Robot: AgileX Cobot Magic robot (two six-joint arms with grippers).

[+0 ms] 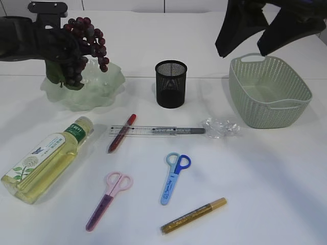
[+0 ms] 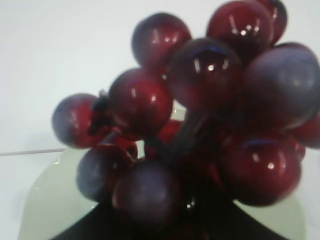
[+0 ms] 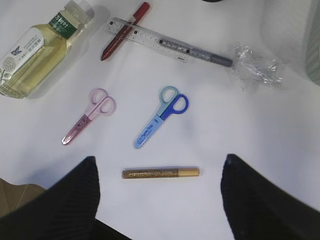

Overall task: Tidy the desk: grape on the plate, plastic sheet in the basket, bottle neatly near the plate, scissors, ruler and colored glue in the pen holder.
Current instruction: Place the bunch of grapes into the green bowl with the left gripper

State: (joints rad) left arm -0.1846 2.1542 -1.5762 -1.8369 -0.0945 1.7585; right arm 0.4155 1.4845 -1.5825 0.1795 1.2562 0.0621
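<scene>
Over plate [image 1: 115, 81], left pincer [image 1: 66, 56] clamps grape [image 1: 89, 43]; right pincer [image 1: 255, 38] wide, empty

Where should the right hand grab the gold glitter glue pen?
Grip the gold glue pen mid-barrel, coming straight down from above. It lies flat on the table, clear of the blue scissors, so the open fingers can straddle its narrow width across the long axis.
</scene>
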